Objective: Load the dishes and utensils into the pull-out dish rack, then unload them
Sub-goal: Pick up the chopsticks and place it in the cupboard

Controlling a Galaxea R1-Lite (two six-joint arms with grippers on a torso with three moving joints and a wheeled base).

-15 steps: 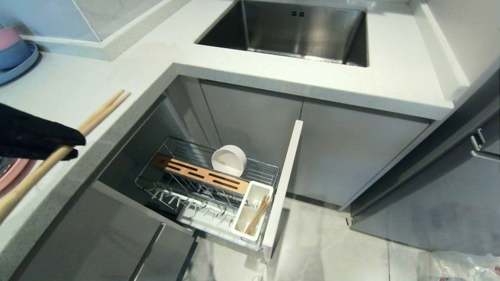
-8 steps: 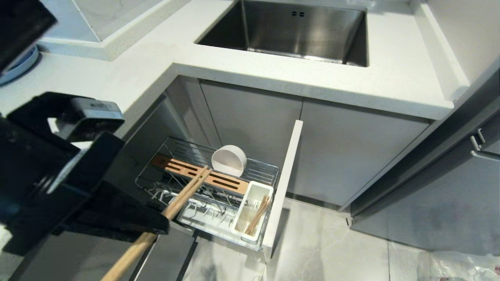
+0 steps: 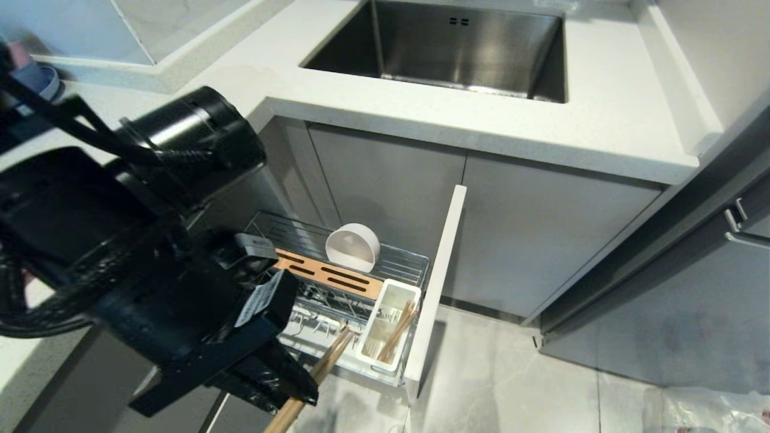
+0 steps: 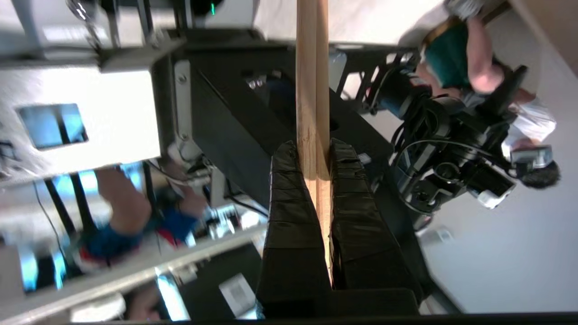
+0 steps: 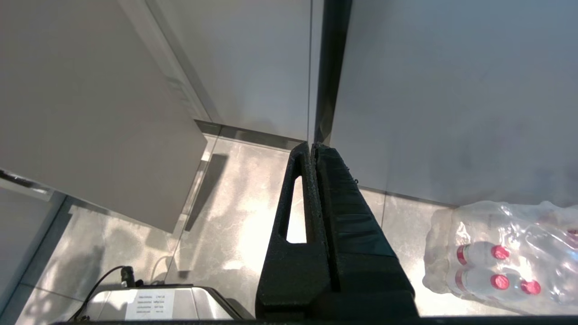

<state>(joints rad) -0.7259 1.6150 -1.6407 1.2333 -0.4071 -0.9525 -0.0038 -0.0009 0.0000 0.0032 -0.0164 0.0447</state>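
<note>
Chopsticks (image 4: 311, 90), clamped between my left gripper (image 3: 295, 385) fingers just outside the white utensil cup (image 3: 388, 325) of the pull-out dish rack (image 3: 361, 270), must be tipped steeply, lower ends steered over the cup mouth beside the pair already standing there, before I loosen.

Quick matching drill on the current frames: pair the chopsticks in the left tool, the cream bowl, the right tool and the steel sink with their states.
1 long wooden chopsticks
2 small cream-white round bowl
3 right tool
4 steel sink

a shut, holding nothing
b on edge in the chrome wire pull-out rack
c clamped in the left tool
d set into the white countertop

1-c, 2-b, 3-a, 4-d
</note>
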